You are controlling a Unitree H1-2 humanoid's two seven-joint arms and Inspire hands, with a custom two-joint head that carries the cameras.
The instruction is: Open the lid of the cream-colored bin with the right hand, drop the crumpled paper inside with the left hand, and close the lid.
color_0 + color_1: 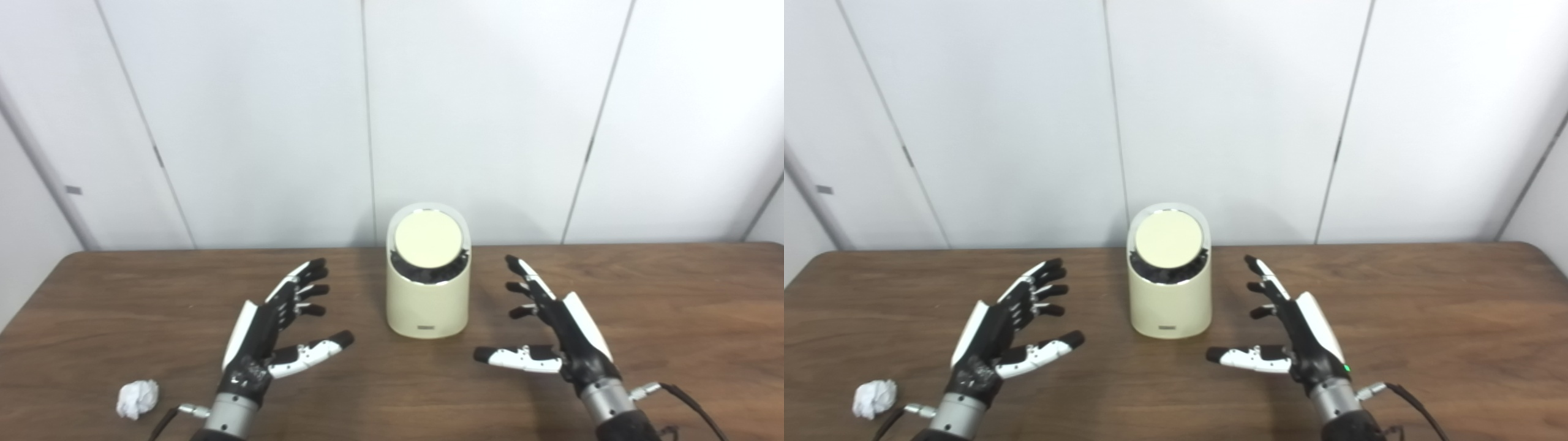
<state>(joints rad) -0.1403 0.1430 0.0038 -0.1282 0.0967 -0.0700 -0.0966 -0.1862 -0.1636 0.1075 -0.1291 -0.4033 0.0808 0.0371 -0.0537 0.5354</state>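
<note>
A cream-colored bin [428, 306] stands upright at the middle of the brown table. Its round lid [427, 239] is tilted toward me, with a dark gap showing under its lower edge. A white crumpled paper ball [137, 399] lies at the table's front left. My left hand [282, 331] is open and empty, left of the bin and right of the paper. My right hand [551, 331] is open and empty, right of the bin. Neither hand touches the bin or the paper.
The wooden table [674, 306] spans the whole view, its far edge against a white panelled wall [490, 110]. Cables run from both wrists near the bottom edge.
</note>
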